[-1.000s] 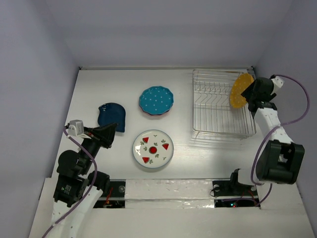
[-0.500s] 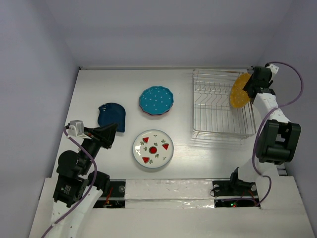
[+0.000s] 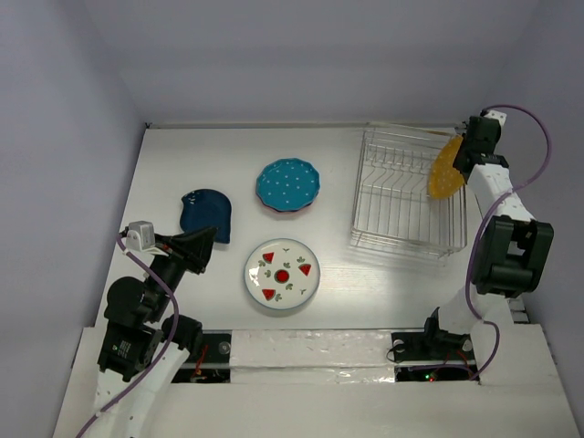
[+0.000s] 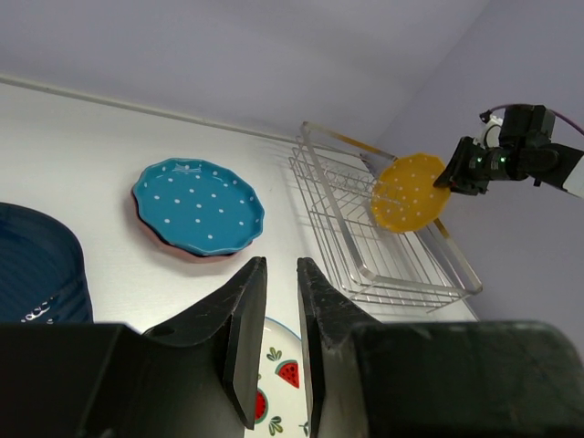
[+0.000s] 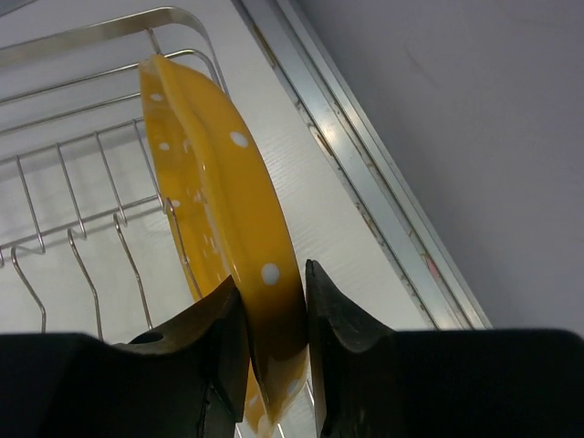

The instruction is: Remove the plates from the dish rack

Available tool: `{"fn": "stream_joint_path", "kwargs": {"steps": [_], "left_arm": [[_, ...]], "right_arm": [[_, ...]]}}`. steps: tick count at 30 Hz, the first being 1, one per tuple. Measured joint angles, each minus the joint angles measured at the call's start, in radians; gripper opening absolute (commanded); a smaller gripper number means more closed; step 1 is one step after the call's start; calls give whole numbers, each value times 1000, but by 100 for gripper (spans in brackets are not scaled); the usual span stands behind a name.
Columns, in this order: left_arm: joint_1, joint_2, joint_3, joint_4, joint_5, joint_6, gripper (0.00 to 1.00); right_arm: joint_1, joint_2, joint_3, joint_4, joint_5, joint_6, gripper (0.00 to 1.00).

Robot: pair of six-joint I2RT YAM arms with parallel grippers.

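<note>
White tabletop [image 3: 210,155] from above: the right tool [image 3: 467,157] has raised the orange-yellow plate [image 3: 445,169], dragging the dish rack [image 3: 401,205] askew. Left wrist: the left tool [image 4: 281,274] hangs narrowly parted, empty. Right wrist: fingers [image 5: 214,333] pinch the plate's rim; the rack's only plate is still caught between its wires.

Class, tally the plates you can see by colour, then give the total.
Dark blue plate: 1
Teal dotted plate: 1
Pink plate, rim only, beneath teal: 1
White plate with red fruit: 1
Orange-yellow dotted plate: 1
Total: 5
</note>
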Motion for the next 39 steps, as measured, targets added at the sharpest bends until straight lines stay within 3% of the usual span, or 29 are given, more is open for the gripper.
{"fn": "stream_joint_path", "kwargs": {"steps": [20, 32, 39], "left_arm": [[0, 0, 0, -3, -3, 0, 18], [0, 0, 0, -3, -11, 0, 18], [0, 7, 0, -3, -17, 0, 18]], "right_arm": [[162, -132, 23, -79, 226, -220, 0], [167, -319, 165, -119, 151, -33, 0], [175, -395, 96, -113, -71, 166, 0]]}}
